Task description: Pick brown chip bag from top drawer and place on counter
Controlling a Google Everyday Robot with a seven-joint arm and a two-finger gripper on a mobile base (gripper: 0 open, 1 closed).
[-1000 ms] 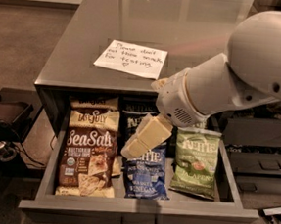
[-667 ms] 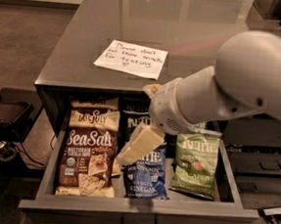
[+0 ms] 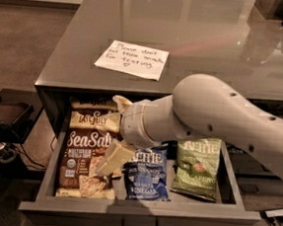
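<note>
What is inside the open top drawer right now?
Left: brown chip bag; middle: blue bag; right: green bag. The tool hangs over the brown bag's right edge; the arm covers the back of the top drawer.

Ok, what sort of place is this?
Probably an office snack station: a top drawer stocked with chip bags, a handwritten note on the counter. The gripper hovers by the brown chip bag.
</note>
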